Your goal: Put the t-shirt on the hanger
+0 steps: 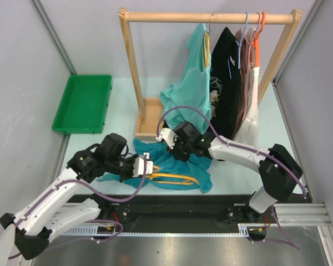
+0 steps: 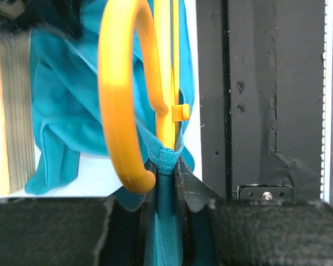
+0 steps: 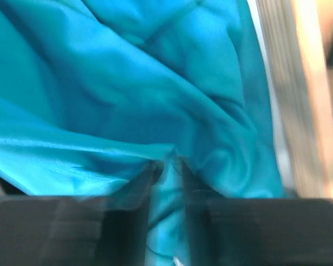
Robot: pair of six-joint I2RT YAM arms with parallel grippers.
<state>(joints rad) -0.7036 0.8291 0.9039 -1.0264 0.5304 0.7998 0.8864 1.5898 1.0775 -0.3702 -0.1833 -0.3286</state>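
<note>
Looking from the top camera, we see the t-shirt (image 1: 202, 176) lying crumpled on the table (image 1: 238, 169), just in front of the arm bases, with the hanger (image 1: 172, 178) lying across it and partly covered by the cloth. The left tool (image 1: 147, 165) is pressed together on a narrow ribbed edge of the t-shirt (image 2: 61, 111). In the left wrist view this edge goes down between the fingers of the tool (image 2: 165, 188), and the yellow-orange hook of the hanger (image 2: 114, 100) curves just above them. The right tool (image 1: 162, 136) sits at the far side of the heap. In its own view the tool (image 3: 166, 172) is pinching a fold of the t-shirt (image 3: 127, 83).

A green tray (image 1: 83, 103) lies at the far left of the table, well apart from the cloth. Behind the heap stands a wooden rack (image 1: 211, 18) with a shallow box-like base (image 1: 147, 133). A mint-green shirt (image 1: 191, 83) and a black shirt (image 1: 225, 83) hang from it.
</note>
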